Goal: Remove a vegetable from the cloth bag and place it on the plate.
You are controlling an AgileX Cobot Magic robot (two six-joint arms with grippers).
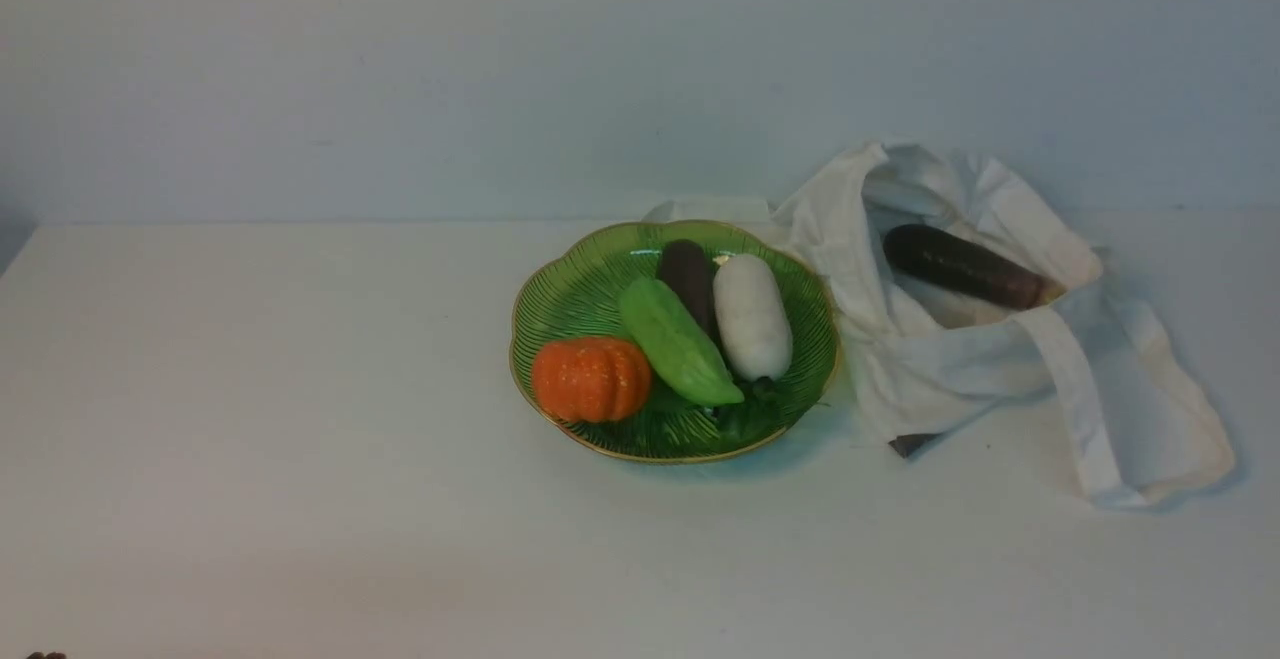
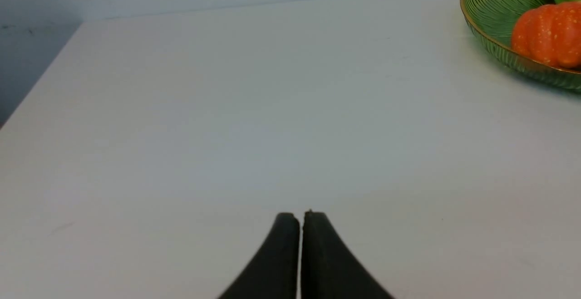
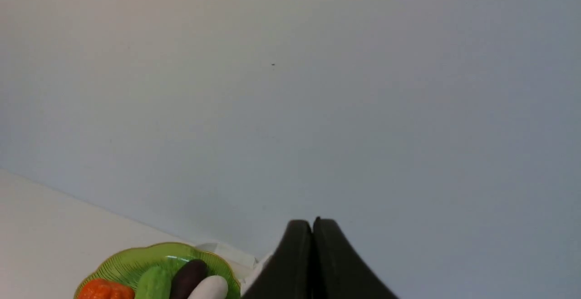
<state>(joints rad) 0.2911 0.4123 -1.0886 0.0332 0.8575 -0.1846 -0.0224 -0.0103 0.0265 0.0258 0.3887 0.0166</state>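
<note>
The light-green vegetable point(image 1: 678, 342) lies in the green plate point(image 1: 560, 304), between an orange pumpkin point(image 1: 590, 379) and a dark eggplant point(image 1: 686, 277), with a white radish point(image 1: 752, 317) beside them. The white cloth bag point(image 1: 960, 359) slumps just right of the plate, open, with another dark eggplant point(image 1: 962, 266) showing in its mouth. My left gripper point(image 2: 301, 217) is shut and empty over bare table, well away from the plate point(image 2: 494, 13). My right gripper point(image 3: 312, 224) is shut and empty, raised and facing the wall, with the plate point(image 3: 122, 260) and the vegetable point(image 3: 152, 283) below it. Neither arm appears in the front view.
A pale wall point(image 1: 400, 79) rises behind the white table point(image 1: 250, 389). The table's left edge point(image 2: 41, 81) is seen in the left wrist view. A bag strap point(image 1: 1085, 409) trails toward the front right.
</note>
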